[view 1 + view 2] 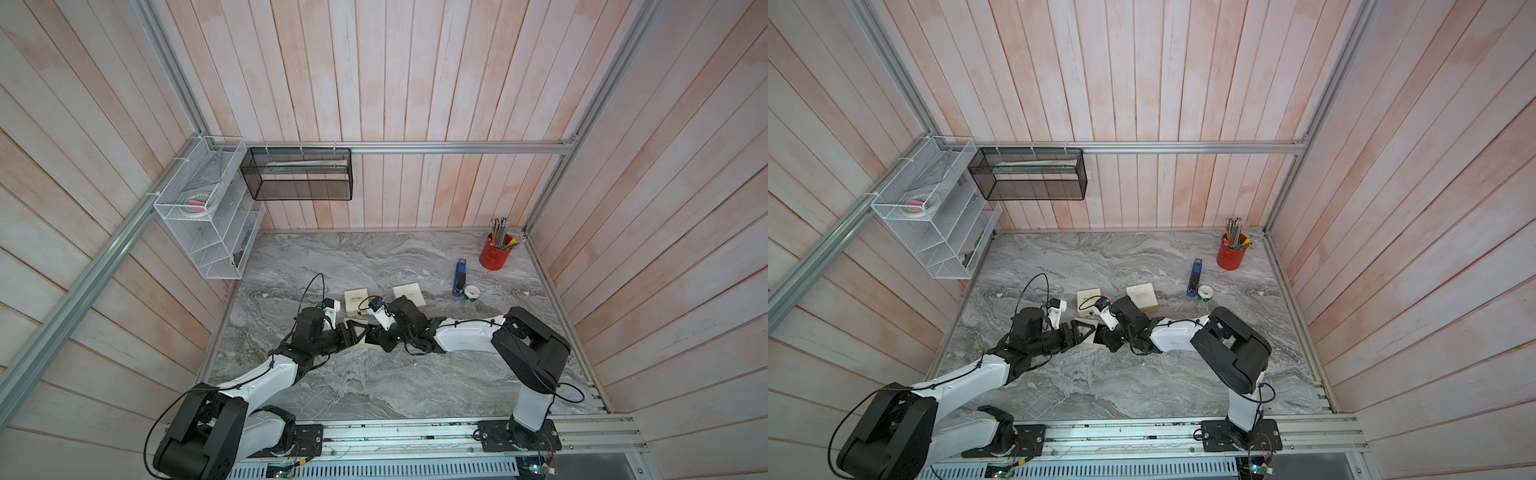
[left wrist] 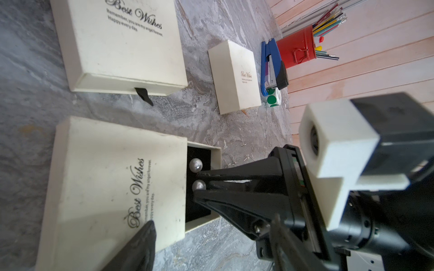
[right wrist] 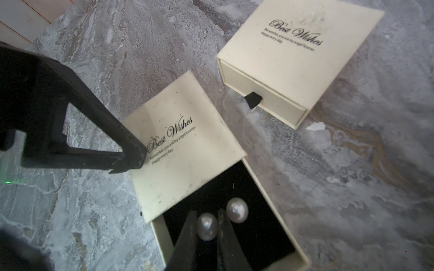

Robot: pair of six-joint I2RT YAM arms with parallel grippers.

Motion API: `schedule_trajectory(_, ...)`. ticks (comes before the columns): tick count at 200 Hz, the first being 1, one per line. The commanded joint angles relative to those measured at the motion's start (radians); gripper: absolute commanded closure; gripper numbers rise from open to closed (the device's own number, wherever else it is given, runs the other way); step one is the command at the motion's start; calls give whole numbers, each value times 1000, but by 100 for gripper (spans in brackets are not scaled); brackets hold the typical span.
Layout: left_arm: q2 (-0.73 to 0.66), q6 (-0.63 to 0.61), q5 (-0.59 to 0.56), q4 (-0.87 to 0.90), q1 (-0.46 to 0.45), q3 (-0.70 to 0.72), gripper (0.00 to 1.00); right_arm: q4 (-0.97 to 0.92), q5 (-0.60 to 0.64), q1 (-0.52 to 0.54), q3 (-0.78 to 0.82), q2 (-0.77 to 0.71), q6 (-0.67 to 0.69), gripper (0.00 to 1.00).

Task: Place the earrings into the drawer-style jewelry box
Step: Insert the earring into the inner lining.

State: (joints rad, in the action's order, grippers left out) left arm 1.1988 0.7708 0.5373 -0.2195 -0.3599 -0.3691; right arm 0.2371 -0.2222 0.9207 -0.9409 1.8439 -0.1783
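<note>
Your right gripper [image 2: 197, 184] is closed narrowly on one pearl earring [image 3: 206, 227]; its two thin black fingers touch the round, glossy pearl on both sides. This pearl is inside the drawer [image 3: 272, 199] of the cream cardboard jewelry box [image 2: 105, 187], over the soft black lining [image 3: 258, 225]. I cannot tell if it rests on the lining or is a little above it.

The second pearl earring [image 3: 236, 209] lies on the same lining, just beside the fingers. The drawer stands partly out of its flat square sleeve [image 3: 187, 152], which has "Best Wishes" printed in curly black letters.

Your left gripper [image 1: 356, 333] has its jaws wide apart. One matte, triangular finger [image 3: 131, 159] touches the edge of the sleeve.

A closed box [image 3: 300, 54] of the same kind, with a black ribbon tab [image 3: 253, 98], lies near on the grey marble-patterned tabletop [image 3: 352, 187].
</note>
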Motion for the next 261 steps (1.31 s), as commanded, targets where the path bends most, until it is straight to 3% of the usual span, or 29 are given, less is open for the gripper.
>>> schedule_trajectory(1, 0, -19, 10, -17, 6, -29, 23, -37, 8, 7, 2, -2, 2, 100)
schedule_trajectory(88, -14, -26, 1, 0, 6, -36, 23, -9, 12, 6, -9, -74, 2, 100)
schedule_trajectory(261, 18, -25, 4, -30, 22, -34, 23, -33, -22, 7, -38, 12, -6, 100)
